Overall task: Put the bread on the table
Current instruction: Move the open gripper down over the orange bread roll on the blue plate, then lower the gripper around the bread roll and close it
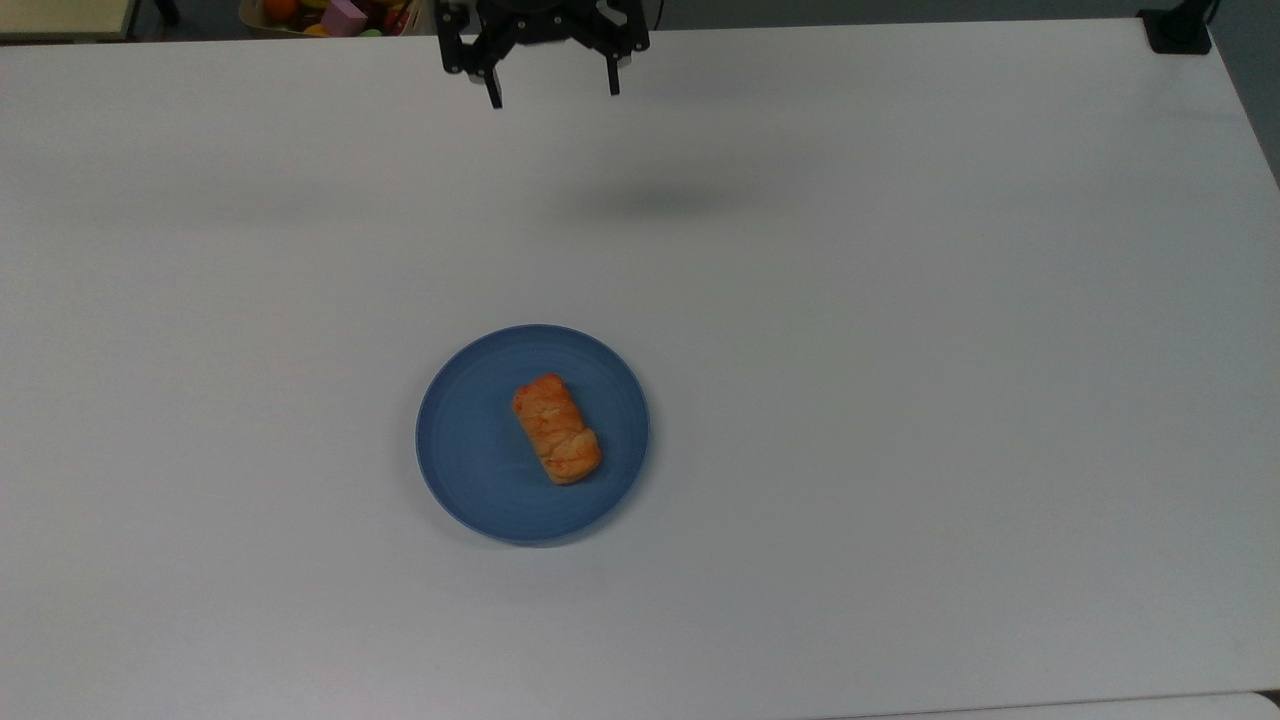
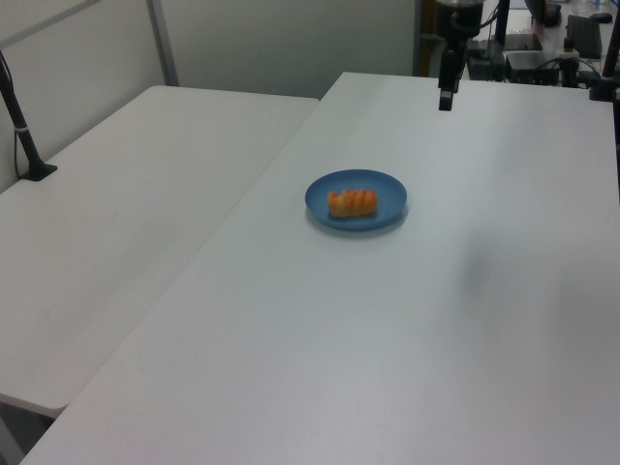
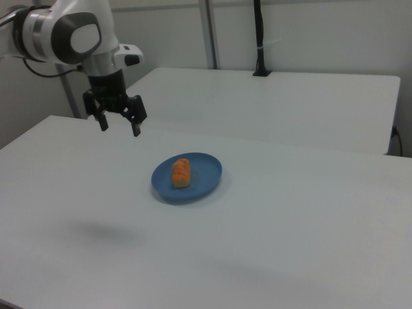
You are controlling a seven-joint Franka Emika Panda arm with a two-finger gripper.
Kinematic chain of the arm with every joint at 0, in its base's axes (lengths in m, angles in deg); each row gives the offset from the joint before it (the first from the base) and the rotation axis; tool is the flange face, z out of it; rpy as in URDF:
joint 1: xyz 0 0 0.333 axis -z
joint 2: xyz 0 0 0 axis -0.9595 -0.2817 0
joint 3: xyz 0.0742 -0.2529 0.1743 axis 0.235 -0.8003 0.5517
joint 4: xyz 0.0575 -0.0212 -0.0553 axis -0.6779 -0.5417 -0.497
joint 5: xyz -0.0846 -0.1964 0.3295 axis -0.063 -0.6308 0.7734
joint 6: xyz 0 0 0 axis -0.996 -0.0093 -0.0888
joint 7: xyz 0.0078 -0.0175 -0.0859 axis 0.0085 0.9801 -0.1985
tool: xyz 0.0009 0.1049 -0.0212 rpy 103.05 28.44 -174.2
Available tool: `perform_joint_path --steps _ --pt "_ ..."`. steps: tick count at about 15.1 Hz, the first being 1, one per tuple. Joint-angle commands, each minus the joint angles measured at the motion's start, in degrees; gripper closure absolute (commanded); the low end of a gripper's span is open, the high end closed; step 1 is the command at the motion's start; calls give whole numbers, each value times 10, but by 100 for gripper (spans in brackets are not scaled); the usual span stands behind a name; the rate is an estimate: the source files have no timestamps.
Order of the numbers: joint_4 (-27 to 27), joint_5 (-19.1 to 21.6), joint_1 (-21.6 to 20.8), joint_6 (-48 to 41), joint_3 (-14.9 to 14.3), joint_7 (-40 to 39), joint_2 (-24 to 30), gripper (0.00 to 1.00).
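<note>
A small golden-orange bread (image 1: 557,429) lies near the middle of a round blue plate (image 1: 470,440), which sits on a large white table (image 1: 900,400). In the top view the roll lies on a diagonal, its long axis running from upper left to lower right.

The crust looks lumpy and flaky, so the bread is probably light and soft, and it would likely dent or shed flakes under a hard squeeze. It does not look slippery. A sensible hold would be across its short width at the middle, fingers set square to the long axis, with gentle pressure.

The black gripper (image 1: 551,95) hangs in the air above the table's far edge, well apart from the plate. Its jaws are spread wide, empty, and touching nothing; the gap looks wider than the bread is across, though from this distance that is a rough judgement. In the right view the gripper (image 3: 120,125) points straight down from the white arm (image 3: 67,32).
</note>
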Motion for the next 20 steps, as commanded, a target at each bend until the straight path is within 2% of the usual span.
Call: perform_joint_path --steps 1,3,6,14,20 --pt "107 -1 1 34 -8 -40 -93 0" --pt "118 1 3 115 -15 -88 -132 0" --pt "119 0 4 201 -15 -92 -177 0" --pt "113 -7 -2 289 -15 -88 -259 0" --pt "94 -66 -12 346 -13 -64 -303 0"
